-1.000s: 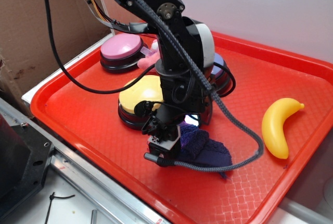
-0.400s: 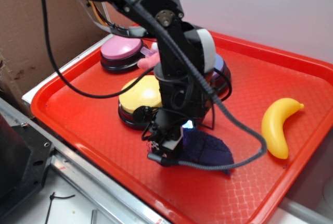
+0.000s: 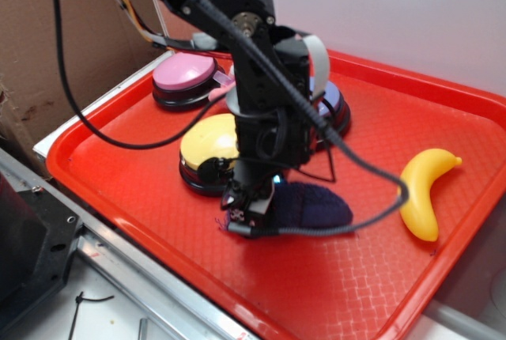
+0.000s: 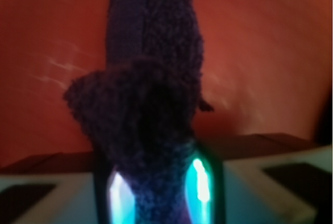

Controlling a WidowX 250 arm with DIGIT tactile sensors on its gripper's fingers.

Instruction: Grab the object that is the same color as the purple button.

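Observation:
The object, a dark navy-purple fuzzy rag (image 3: 315, 205), lies bunched on the red tray (image 3: 371, 277) just right of my gripper (image 3: 247, 217). In the wrist view the rag (image 4: 151, 78) fills the middle, and its near end is pinched between my two glowing fingers (image 4: 200, 182). My gripper is shut on the rag, low over the tray floor. The purple button (image 3: 335, 107) shows only partly behind the arm, at the tray's back middle.
A yellow-topped button (image 3: 207, 146) sits directly behind my gripper, with a pink-topped button (image 3: 185, 75) at the back left. A yellow banana (image 3: 421, 190) lies near the tray's right rim. A cardboard wall stands to the left, and a metal rail runs along the front.
My gripper has closed on the rag's near end and pulled it together. The rag looks more bunched and has shifted slightly back and left.

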